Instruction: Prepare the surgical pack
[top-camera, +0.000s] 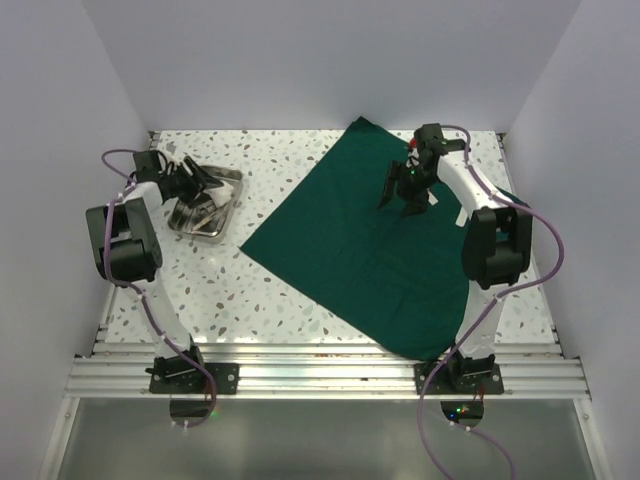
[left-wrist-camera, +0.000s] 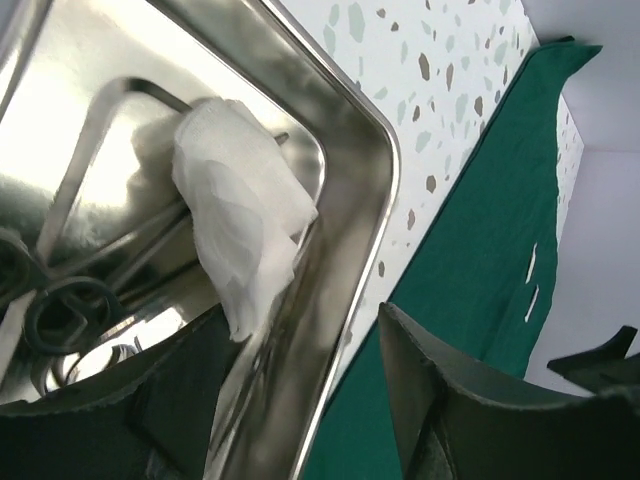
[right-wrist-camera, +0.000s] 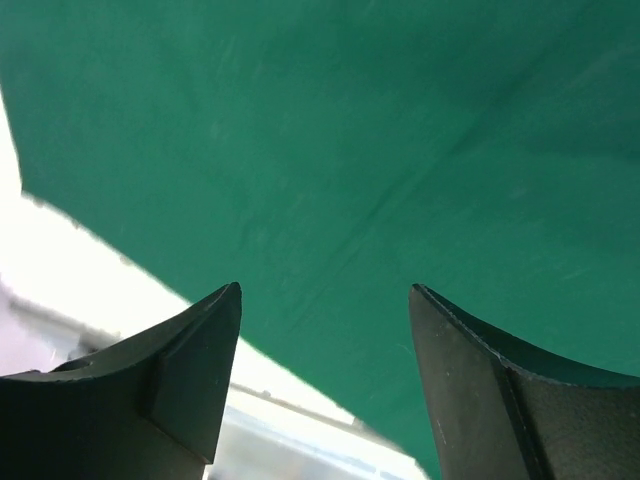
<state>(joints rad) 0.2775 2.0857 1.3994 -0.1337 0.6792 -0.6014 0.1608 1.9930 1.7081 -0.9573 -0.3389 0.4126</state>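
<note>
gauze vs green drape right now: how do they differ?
Colour: the gauze is white, the drape dark green.
Size: the gauze is a small wad, the drape the largest soft thing in view.
Pose: the gauze lies crumpled in the metal tray over the instruments; the drape is spread flat on the table.
Both are soft cloth.
</note>
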